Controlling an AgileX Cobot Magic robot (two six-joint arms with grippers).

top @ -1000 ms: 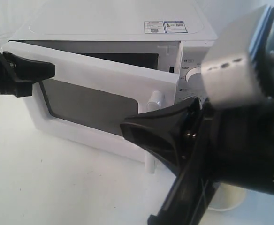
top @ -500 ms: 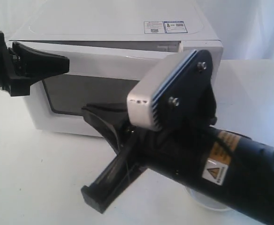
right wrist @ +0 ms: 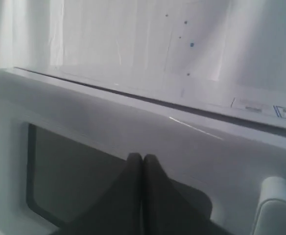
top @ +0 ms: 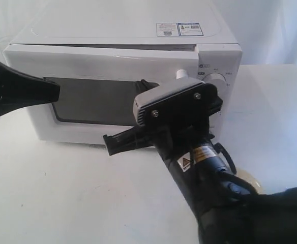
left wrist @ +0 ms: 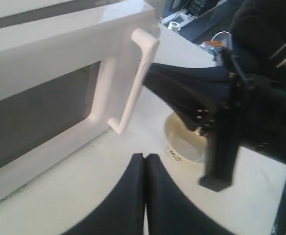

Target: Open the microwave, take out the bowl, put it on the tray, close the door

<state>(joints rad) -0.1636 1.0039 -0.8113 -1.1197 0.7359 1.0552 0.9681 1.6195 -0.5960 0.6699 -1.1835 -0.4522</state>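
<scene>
The white boxy countertop microwave fills the exterior view from 10 to 1 o'clock. It has two small printed stickers on its top and a round white knob showing at its right end. Its door, a white front panel with a dark rectangular window, is slightly ajar, with a dark gap along its top edge; it has not latched. The right gripper has its black fingers pressed together with nothing between them. Its tips are at the window's right end, just beside the tall white bar handle, and it is unclear whether they touch the glass. The left gripper sits at 9 o'clock in front of the door's left edge, its fingers likewise closed flat on each other and empty. The small glossy cream bowl stands upright on the white tabletop at about 4 o'clock, outside the microwave and in front of its knob end. In the exterior view it is half hidden behind the right arm.
</scene>
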